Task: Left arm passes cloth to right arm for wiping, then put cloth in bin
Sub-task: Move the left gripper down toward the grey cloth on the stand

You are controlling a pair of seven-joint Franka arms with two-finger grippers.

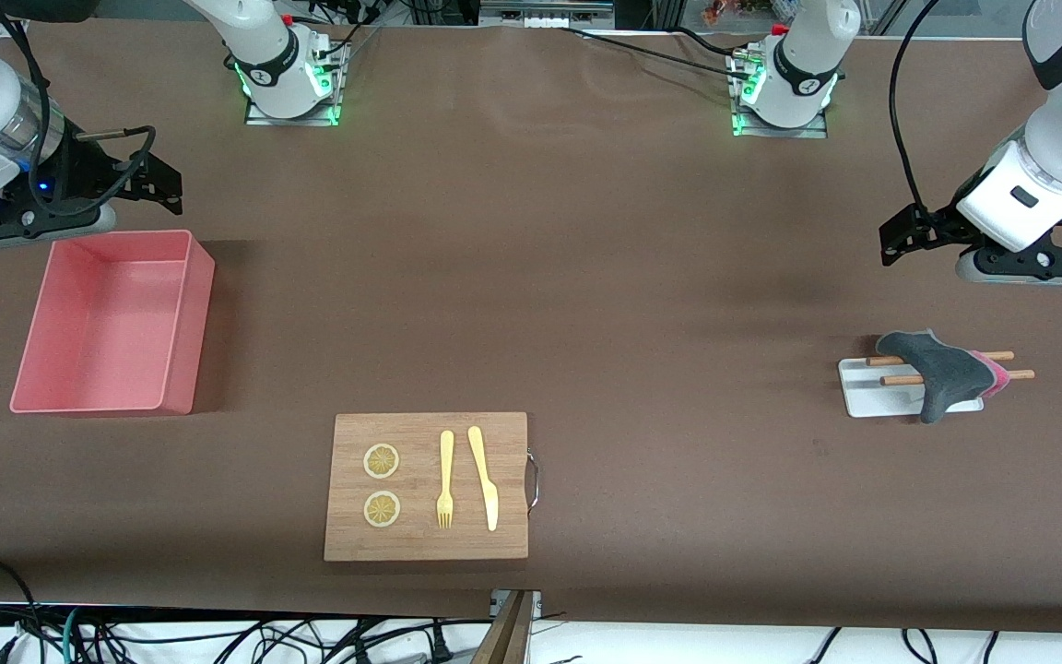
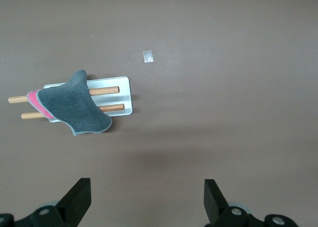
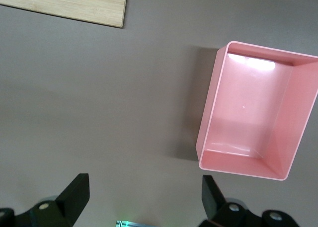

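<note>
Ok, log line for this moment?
stage: pre-grasp | cloth: draped on tray sticks | bin: empty | left gripper: open, above table | right gripper: open, waiting

The brown worktop (image 1: 586,277) carries a pink bin (image 1: 182,323) toward the right arm's edge, a wooden cutting board (image 1: 420,544) by the near edge, and a white tray (image 1: 863,401) toward the left arm's edge
</note>
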